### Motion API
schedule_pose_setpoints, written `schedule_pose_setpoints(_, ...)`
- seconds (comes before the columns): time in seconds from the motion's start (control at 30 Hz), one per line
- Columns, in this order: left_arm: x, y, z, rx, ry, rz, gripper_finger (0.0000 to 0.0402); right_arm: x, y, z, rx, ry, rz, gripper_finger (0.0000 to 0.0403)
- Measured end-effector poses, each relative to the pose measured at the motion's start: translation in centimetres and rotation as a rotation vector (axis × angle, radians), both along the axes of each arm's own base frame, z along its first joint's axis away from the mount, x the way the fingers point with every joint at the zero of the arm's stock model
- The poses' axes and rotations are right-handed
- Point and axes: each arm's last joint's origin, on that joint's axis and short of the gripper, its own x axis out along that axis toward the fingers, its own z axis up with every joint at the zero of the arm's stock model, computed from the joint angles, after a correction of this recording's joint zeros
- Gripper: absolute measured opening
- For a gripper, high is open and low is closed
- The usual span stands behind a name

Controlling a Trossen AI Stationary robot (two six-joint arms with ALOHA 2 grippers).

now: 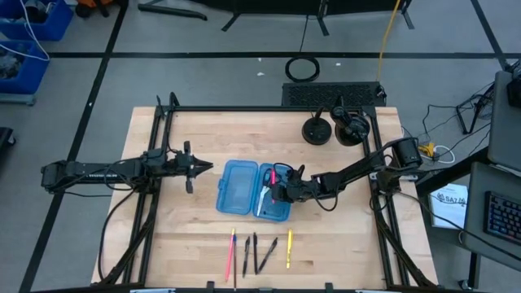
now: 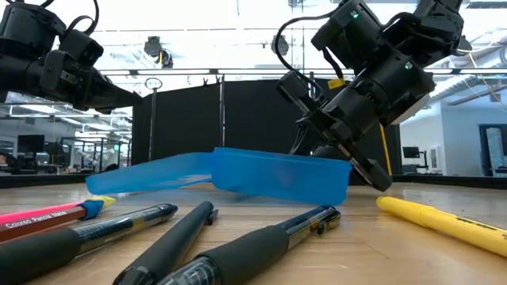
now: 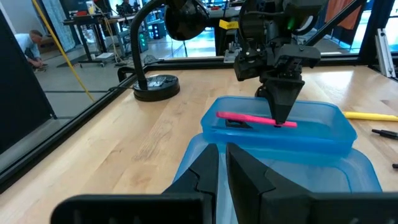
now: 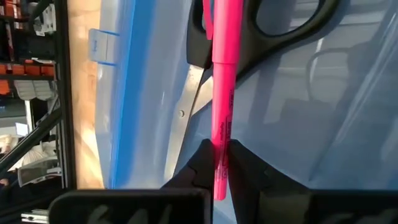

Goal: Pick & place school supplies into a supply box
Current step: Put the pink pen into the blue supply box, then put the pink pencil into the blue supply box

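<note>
While the left gripper [image 1: 205,168] is waiting beside the blue supply box [image 1: 236,186] with its fingers nearly closed on nothing, the right gripper [image 1: 278,192] is hanging over the box's right half, its fingers clenching a pink pen [image 3: 256,118] just above the scissors [image 4: 199,81] lying inside. More pens [image 1: 257,251] and a yellow marker [image 2: 444,222] are lying on the table [image 1: 342,236] near its front edge.
</note>
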Motion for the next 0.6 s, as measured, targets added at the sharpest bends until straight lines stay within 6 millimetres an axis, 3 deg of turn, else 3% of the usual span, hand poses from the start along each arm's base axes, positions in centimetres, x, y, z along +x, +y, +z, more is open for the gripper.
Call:
schedule_pose_setpoints(0.27,0.0,0.0,0.0,0.000,0.000,-0.001,0.0037,0.3,0.0,0.3,0.031,-0.042,-0.018,0.0088)
schedule_pose_setpoints(0.6,0.0,0.0,0.0,-0.001,0.001,-0.001,0.0037,0.8,0.1,1.6,-0.014,-0.153,0.062,0.0088)
